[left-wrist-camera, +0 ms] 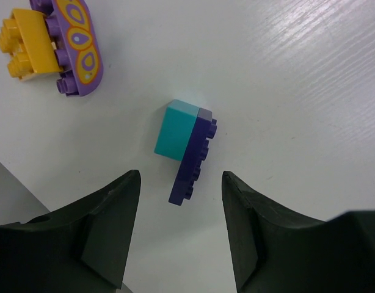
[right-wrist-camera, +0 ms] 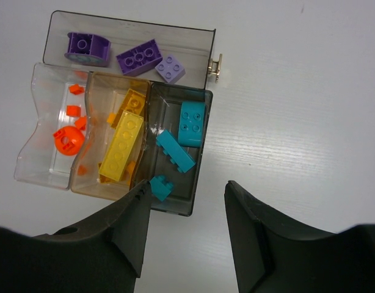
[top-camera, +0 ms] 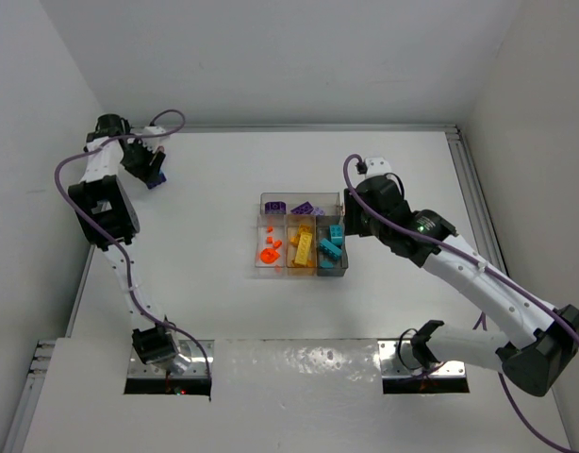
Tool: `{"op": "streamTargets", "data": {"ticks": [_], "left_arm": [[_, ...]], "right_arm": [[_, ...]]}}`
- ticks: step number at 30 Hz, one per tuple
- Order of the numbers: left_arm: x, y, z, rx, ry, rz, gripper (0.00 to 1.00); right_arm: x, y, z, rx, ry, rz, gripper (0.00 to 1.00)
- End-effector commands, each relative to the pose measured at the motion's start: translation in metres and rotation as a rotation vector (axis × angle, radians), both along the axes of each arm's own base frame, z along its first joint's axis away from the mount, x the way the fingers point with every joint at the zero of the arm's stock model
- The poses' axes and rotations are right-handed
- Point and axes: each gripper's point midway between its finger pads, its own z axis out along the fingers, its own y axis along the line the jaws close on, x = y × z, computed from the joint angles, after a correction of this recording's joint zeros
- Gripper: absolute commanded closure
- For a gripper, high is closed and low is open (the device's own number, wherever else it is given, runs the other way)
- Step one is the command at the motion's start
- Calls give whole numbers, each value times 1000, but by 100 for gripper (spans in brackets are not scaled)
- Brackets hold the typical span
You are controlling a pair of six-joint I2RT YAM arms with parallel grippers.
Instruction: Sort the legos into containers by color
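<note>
The clear tray (right-wrist-camera: pixel 134 25) holds sorted legos: orange bits (right-wrist-camera: pixel 68 140) in the left bin, yellow bricks (right-wrist-camera: pixel 121 146) in the middle, teal bricks (right-wrist-camera: pixel 191 123) in the right, purple bricks (right-wrist-camera: pixel 138 57) in the long bin. My right gripper (right-wrist-camera: pixel 189 186) is open and empty above the tray's near right corner. My left gripper (left-wrist-camera: pixel 180 183) is open over a teal brick (left-wrist-camera: pixel 175 134) joined to a dark purple brick (left-wrist-camera: pixel 195 157) lying on the table, whose end sits between the fingers. In the top view the tray (top-camera: pixel 303 273) is mid-table and the left gripper (top-camera: pixel 150 175) far left.
A yellow brick (left-wrist-camera: pixel 27 44) stuck to a purple oval piece (left-wrist-camera: pixel 79 43) lies just beyond the teal and purple pair. The left wall is close to the left gripper. A small metal latch (right-wrist-camera: pixel 216 66) sticks out from the tray's right side.
</note>
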Motion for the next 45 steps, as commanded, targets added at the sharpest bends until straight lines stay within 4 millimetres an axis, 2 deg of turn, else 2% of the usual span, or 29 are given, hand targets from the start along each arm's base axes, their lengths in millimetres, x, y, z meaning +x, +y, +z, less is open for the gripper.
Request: {"op": "streamTargets", "data": {"ticks": [1, 6, 13, 14, 15, 16, 17, 20, 21, 23, 25, 26, 27, 28, 29, 31, 32, 33, 34, 35, 36, 37, 38, 40, 41, 42, 43, 44, 45], "left_arm": [[-2, -2, -7, 8, 11, -23, 47], [12, 6, -12, 25, -17, 19, 48], [11, 8, -30, 22, 15, 27, 55], [10, 6, -33, 18, 26, 24, 57], [9, 5, -33, 10, 26, 22, 66], [8, 2, -32, -1, 29, 16, 86], [6, 1, -32, -7, 32, 17, 96], [3, -5, -25, -30, 22, 23, 100], [4, -7, -13, -33, -3, 16, 100], [0, -12, -8, -42, -6, 12, 100], [-4, -20, 10, -54, -16, 8, 100], [-6, -30, 17, -78, -19, -17, 100], [-10, -38, 35, -86, -34, -43, 100], [-21, -51, 43, -111, -8, -74, 100], [-25, -73, 66, -121, -46, -152, 100], [-37, -99, 86, -122, -58, -237, 100], [-44, -124, 88, -105, -57, -320, 100], [-51, -139, 110, -78, -103, -373, 100], [-56, -149, 120, -56, -131, -426, 100], [-66, -171, 117, -37, -139, -531, 100], [-76, -181, 138, -15, -202, -589, 100], [-92, -194, 133, -48, -206, -659, 100], [-104, -205, 156, -7, -307, -774, 100], [-123, -216, 163, 12, -385, -889, 100], [-138, -226, 153, 3, -397, -946, 100], [-149, -232, 169, 30, -462, -970, 100], [-160, -239, 164, 29, -484, -1020, 100], [-176, -252, 177, 45, -541, -1090, 100], [-188, -259, 175, 36, -550, -1136, 100]], "right_arm": [[4, 6, 22, 48, -47, -1, 49], [3, 7, 23, 53, -43, 0, 49], [3, 5, 27, 56, -45, -13, 50], [3, 5, 27, 57, -46, -13, 50], [3, 5, 27, 56, -45, -13, 50], [3, 6, 27, 58, -44, -11, 50], [4, 5, 28, 59, -45, -14, 50], [5, 6, 29, 60, -49, -11, 50], [5, 7, 30, 63, -50, -11, 50], [5, 8, 30, 69, -50, -11, 50], [6, 10, 31, 79, -51, -6, 50], [5, 11, 31, 85, -50, -5, 50], [6, 12, 31, 90, -51, -3, 50], [6, 14, 32, 98, -52, 0, 50], [6, 18, 32, 114, -46, 11, 49], [10, 27, 38, 145, -53, 31, 48], [14, 33, 34, 141, -36, 45, 47], [16, 43, 45, 169, -28, 80, 46], [19, 47, 47, 175, -10, 91, 45], [25, 47, 49, 175, 7, 87, 44], [33, 49, 39, 160, 55, 78, 43], [36, 50, 53, 186, 73, 82, 43], [46, 40, 56, 203, 86, 44, 43], [56, 43, 64, 243, 65, 57, 43], [55, 52, 71, 273, 49, 121, 41], [55, 58, 78, 301, 23, 156, 39], [54, 68, 89, 356, -26, 210, 36], [47, 80, 96, 409, -34, 285, 34], [46, 84, 103, 441, -77, 314, 33]]}}
